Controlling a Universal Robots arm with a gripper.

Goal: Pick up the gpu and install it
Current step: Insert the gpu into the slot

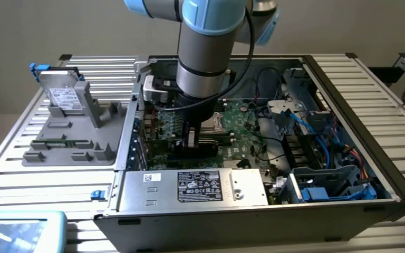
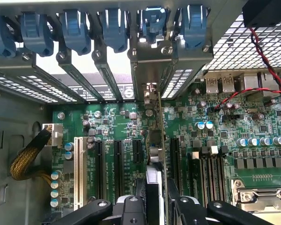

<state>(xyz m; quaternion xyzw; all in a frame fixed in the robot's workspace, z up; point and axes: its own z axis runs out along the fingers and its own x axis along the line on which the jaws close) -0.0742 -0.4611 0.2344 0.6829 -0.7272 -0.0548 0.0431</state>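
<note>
The gpu stands on edge over the green motherboard, seen as a thin vertical card between the black expansion slots. Its silver bracket reaches up to the case's rear slot openings. My gripper is shut on the card's near end, one black finger on each face. In the exterior view the gripper is lowered deep inside the open computer case, over the motherboard's slot area, and the arm hides most of the card.
Blue slot latches line the case's rear wall. A yellow braided cable and red-black wires flank the slots. The power supply and blue drive cage fill the case front. A grey fixture holds a hard drive.
</note>
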